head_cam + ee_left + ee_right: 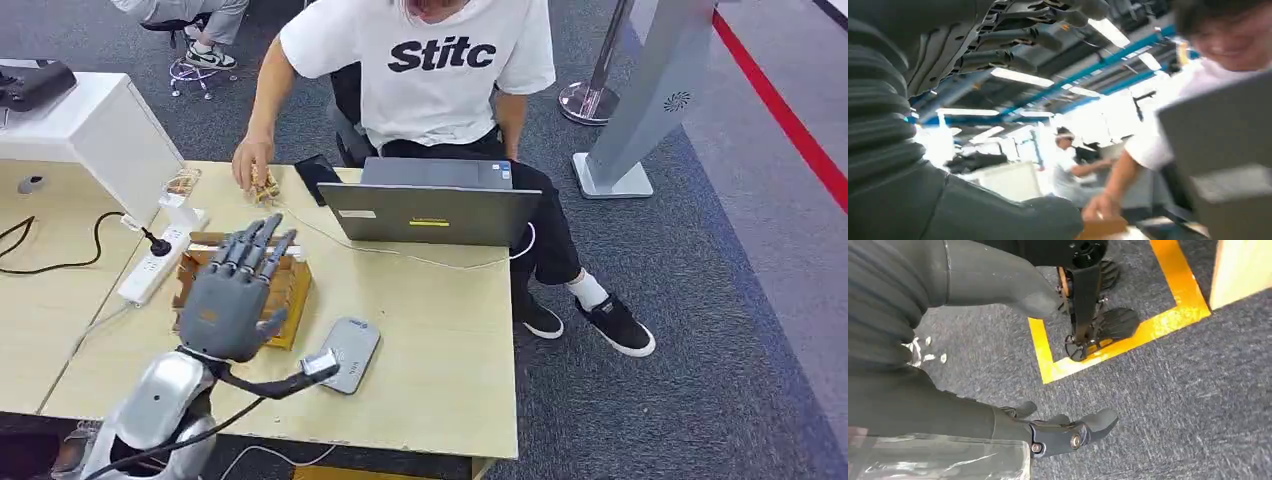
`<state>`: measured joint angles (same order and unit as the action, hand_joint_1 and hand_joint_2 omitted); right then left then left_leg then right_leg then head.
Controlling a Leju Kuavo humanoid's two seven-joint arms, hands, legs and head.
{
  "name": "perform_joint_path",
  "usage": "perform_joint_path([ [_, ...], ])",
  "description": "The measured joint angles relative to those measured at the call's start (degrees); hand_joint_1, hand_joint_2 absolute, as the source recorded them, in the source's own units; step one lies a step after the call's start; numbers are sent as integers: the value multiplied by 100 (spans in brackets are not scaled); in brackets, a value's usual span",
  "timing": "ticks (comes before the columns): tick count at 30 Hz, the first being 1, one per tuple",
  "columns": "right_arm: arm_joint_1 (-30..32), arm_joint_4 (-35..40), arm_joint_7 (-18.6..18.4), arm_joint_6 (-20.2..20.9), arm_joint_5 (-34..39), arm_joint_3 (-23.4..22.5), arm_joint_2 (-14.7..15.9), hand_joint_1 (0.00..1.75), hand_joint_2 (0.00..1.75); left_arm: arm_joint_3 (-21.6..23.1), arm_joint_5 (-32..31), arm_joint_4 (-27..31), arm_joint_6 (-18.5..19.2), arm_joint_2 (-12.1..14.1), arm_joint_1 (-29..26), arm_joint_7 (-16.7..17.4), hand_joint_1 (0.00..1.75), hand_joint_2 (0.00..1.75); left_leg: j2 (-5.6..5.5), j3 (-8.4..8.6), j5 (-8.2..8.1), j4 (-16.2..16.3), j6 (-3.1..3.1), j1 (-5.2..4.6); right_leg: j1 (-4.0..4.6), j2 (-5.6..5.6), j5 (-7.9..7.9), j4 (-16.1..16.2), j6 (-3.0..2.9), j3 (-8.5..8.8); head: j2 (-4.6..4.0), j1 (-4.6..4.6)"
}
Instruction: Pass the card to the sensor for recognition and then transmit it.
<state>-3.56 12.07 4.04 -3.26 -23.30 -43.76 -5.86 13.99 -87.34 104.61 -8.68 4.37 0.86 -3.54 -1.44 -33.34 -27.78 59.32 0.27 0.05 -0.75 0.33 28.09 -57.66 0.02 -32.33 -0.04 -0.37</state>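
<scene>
My left hand (232,295) hovers palm-down over a wooden card holder (292,290) near the table's front left. Its fingers are stretched out toward the person and hold nothing. In the left wrist view the fingers (1013,37) are spread, with empty space between them and the thumb (1048,215). The hand hides most of the holder, so I cannot make out a card. A flat grey sensor (350,352) lies just right of the holder. My right hand (923,400) hangs over the carpet, thumb and fingers (1083,427) apart and empty.
A person sits behind an open grey laptop (430,205), one hand (252,160) on the far table edge beside a black phone (315,175). A white power strip (155,265) and a white box (100,125) stand to the left. A thin cable (400,255) crosses the table.
</scene>
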Motion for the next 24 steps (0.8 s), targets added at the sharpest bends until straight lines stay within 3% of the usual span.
perform_joint_path([
  [5, -3, 0, 35, -22, -7, -151, -26, 0, 175, 545, 57, -15, 207, -5, -444, 101, 0, 175, 0, 0, -1, -1, 1, 3, 0, -1, 0, 0, 0, -1, 0, 0],
  [8, -4, 0, 83, -22, -31, -207, -26, 0, 175, 653, -20, -114, 326, 155, -637, 354, 0, 175, 6, 2, 0, -3, 0, 5, 1, 1, 0, 0, -1, -1, 0, 0],
  [13, -5, 2, 92, -33, -98, -308, -26, 0, 175, 642, -236, -190, 216, 494, -800, 776, 0, 175, 2, 2, 3, -6, -3, 7, 3, -2, 1, -4, -2, 0, 0, -2],
  [19, -3, 2, 90, -31, -242, -367, -26, 0, 175, 116, -249, -186, 153, 616, -906, 820, 0, 175, 3, 1, 3, -6, -3, 5, 4, -1, 1, -5, -2, 0, 0, 0],
  [24, -5, 2, 98, 37, -367, -426, -26, 0, 175, -635, -245, -219, -33, 544, -895, 553, 0, 175, 3, 1, 3, -5, -3, 5, 4, -1, 0, -5, -2, 1, 0, 0],
])
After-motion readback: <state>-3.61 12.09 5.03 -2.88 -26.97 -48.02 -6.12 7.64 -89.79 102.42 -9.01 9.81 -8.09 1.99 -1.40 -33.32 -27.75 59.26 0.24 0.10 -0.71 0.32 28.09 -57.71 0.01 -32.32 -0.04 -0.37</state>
